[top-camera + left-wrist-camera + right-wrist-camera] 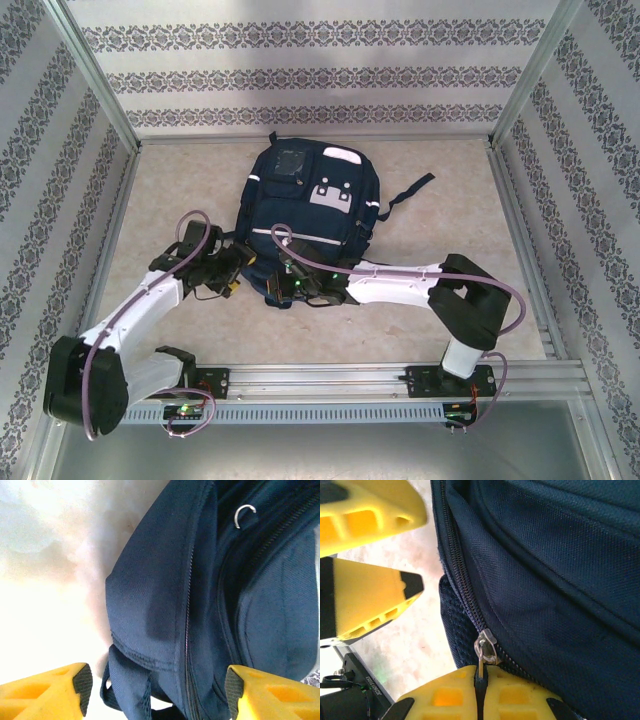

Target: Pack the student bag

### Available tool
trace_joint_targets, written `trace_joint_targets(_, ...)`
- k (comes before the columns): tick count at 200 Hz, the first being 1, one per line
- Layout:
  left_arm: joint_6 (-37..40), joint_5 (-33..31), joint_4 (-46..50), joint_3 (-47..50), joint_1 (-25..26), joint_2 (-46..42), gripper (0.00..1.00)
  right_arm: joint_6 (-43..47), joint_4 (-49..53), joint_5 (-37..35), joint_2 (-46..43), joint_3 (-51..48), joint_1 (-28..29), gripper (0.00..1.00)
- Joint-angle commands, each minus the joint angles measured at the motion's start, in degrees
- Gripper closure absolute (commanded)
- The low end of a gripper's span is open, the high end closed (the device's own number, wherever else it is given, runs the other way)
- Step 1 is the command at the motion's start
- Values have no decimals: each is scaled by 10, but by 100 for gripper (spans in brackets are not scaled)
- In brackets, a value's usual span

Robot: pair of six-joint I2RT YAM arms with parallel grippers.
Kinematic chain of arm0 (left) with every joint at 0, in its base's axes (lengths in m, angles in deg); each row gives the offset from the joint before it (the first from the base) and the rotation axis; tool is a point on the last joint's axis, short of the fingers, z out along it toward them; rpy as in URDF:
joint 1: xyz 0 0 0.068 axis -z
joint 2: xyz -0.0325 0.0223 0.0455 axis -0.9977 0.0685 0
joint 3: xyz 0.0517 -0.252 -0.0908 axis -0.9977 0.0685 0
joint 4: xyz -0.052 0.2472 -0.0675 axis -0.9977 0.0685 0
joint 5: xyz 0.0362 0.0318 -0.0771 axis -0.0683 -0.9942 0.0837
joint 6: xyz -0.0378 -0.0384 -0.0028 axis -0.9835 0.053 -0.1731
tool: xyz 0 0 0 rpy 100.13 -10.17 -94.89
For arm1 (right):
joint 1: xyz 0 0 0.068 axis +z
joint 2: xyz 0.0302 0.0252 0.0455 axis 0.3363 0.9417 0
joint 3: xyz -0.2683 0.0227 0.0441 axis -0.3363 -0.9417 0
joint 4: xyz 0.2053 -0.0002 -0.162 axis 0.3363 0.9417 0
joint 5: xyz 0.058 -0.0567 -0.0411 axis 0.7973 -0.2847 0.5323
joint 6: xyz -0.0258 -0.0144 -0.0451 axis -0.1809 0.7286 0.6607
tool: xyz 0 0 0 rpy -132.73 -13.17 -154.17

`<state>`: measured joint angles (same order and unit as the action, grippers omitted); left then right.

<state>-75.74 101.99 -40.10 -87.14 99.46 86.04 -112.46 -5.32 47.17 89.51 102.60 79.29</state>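
Zipper pull (486, 650) on student bag (310, 210) near edge: right end effector (480, 700) clenching it. Left end effector (158, 682) hovering released beside bag's corner. Advising: pulling along track, left pinning fabric taut.

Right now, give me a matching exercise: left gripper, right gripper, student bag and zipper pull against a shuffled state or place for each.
Things:
1. left gripper
2. right gripper
3. student bag
4. zipper pull

States or places:
A. navy, lying front-up on the table
B. open, at the bag's near corner
C. silver, clamped between closed jaws
D. shut

Pairs: 1-B, 2-D, 3-A, 4-C
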Motion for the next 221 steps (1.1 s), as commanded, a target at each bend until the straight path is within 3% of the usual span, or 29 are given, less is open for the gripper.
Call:
trace_joint_targets(1, -3, 9, -52, -4, -2, 40, 33, -3, -34, 8, 3, 17, 10, 100)
trace_joint_targets(18, -3, 18, -86, -3, -2, 71, 40, 1, -30, 4, 0, 14, 11, 100)
trace_joint_targets(35, 1, 19, -108, -5, -2, 93, 53, 6, -20, -2, -3, 12, 12, 100)
trace_joint_targets(62, 25, -11, -83, -24, -3, 94, 77, 22, 12, -23, -17, 9, 15, 100)
trace_joint_targets(85, 34, -28, -71, -28, -9, 78, 88, 27, 26, -39, -32, -6, 15, 100)
trace_joint_targets(221, 40, -2, -57, -26, -56, 73, 94, 36, 51, -122, -125, -125, 15, 100)
